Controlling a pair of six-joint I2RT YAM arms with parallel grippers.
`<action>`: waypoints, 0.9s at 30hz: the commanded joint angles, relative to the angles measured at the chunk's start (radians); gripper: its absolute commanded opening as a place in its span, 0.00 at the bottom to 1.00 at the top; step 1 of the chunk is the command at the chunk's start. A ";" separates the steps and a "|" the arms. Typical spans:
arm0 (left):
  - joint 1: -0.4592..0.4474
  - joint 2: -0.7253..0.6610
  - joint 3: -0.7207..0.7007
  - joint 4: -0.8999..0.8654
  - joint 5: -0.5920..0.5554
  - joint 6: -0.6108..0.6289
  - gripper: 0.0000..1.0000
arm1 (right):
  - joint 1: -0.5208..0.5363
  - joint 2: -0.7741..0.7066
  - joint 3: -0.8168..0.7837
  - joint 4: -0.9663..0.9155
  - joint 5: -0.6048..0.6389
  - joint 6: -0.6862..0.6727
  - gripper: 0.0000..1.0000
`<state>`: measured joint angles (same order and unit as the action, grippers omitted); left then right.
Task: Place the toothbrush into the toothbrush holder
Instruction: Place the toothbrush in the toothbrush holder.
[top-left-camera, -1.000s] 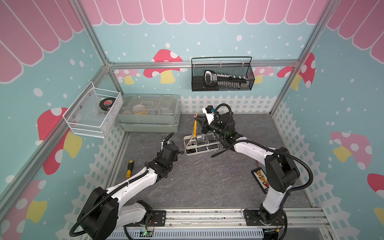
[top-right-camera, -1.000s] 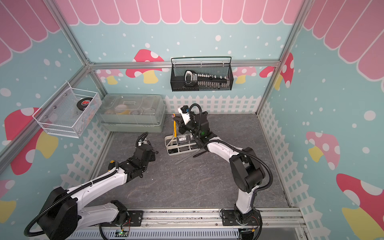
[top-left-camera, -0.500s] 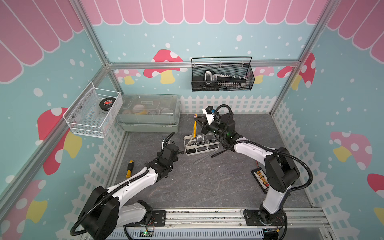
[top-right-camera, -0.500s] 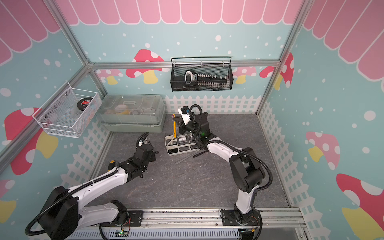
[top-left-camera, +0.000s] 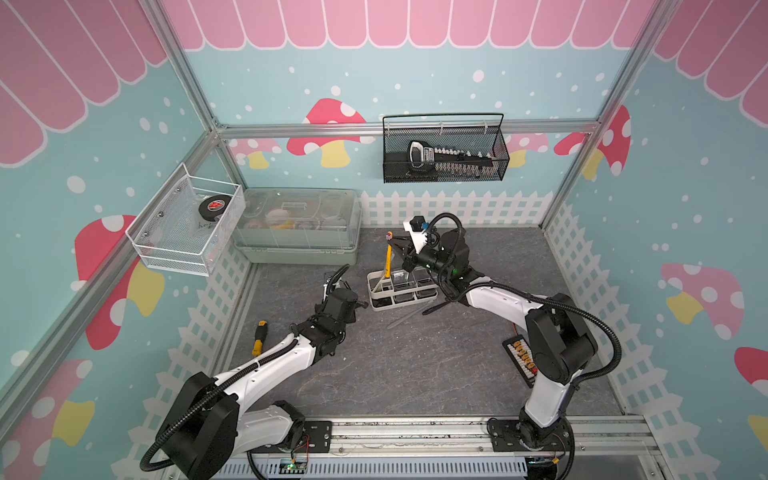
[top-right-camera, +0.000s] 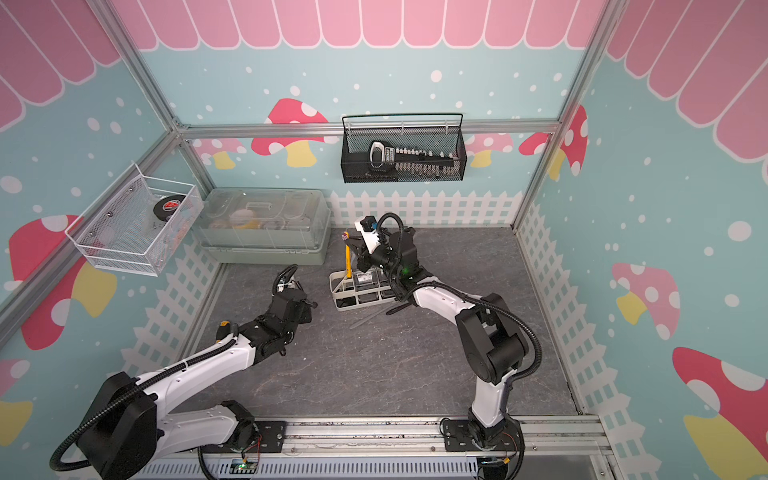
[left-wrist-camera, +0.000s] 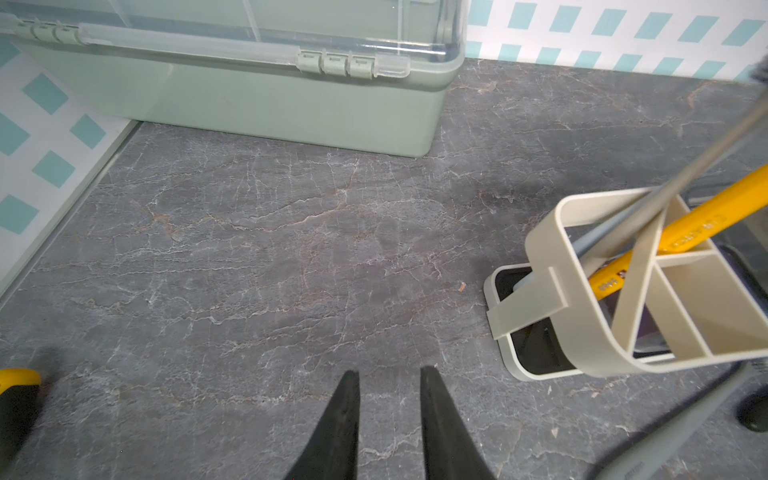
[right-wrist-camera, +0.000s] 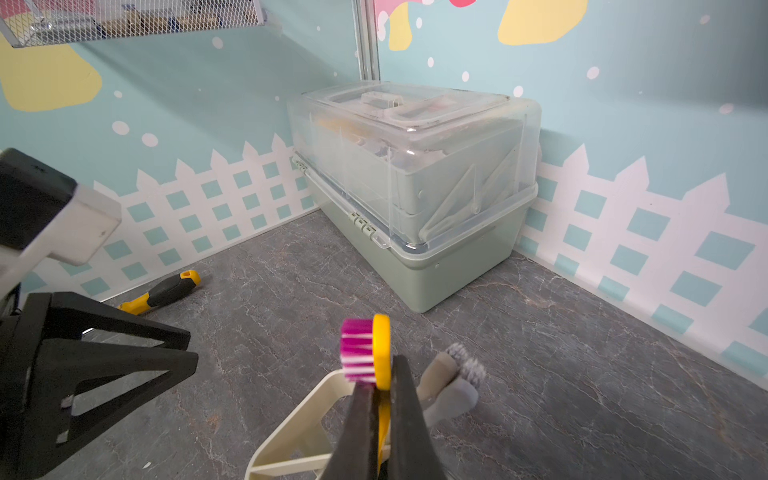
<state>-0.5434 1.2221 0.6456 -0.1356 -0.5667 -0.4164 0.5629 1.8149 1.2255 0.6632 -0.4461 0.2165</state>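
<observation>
While right gripper (right-wrist-camera: 380, 395) pinches toothbrush (right-wrist-camera: 381, 345) just under bristles, handle tip sits below in holder (top-left-camera: 401, 306); likely light, stiff, slippery, so neck grip suits; left gripper (left-wrist-camera: 388, 382) parted, empty.

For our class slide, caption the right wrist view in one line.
Right gripper shut on the yellow toothbrush over the off-white toothbrush holder.
</observation>
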 joint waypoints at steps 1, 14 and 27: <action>0.006 0.008 -0.004 0.025 0.011 -0.021 0.27 | 0.009 0.018 -0.015 0.039 -0.019 -0.028 0.00; 0.006 0.008 -0.003 0.027 0.021 -0.018 0.27 | 0.012 0.033 -0.008 0.041 -0.005 -0.055 0.00; 0.005 0.014 -0.001 0.027 0.028 -0.016 0.27 | 0.013 0.049 -0.025 0.044 0.000 -0.072 0.00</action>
<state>-0.5434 1.2270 0.6456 -0.1284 -0.5446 -0.4164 0.5652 1.8523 1.2160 0.6815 -0.4419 0.1711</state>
